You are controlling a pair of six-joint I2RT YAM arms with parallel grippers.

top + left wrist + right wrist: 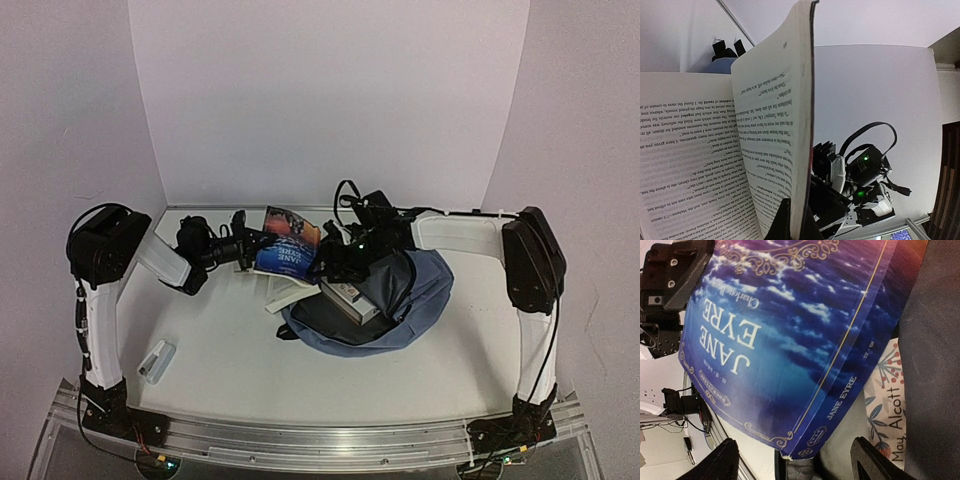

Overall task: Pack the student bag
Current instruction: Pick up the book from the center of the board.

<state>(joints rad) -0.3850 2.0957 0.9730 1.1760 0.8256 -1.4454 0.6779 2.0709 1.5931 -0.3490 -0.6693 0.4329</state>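
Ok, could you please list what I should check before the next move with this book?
1. Left gripper shut on the Jane Eyre book: ok.
2. Book closed for packing: not ok, its pages fan open.
3. Right gripper open, fingers apart by the book's lower corner: ok.
4. Student bag mouth open: ok, a second book lies in it.
5. Room left inside the bag: cannot tell.
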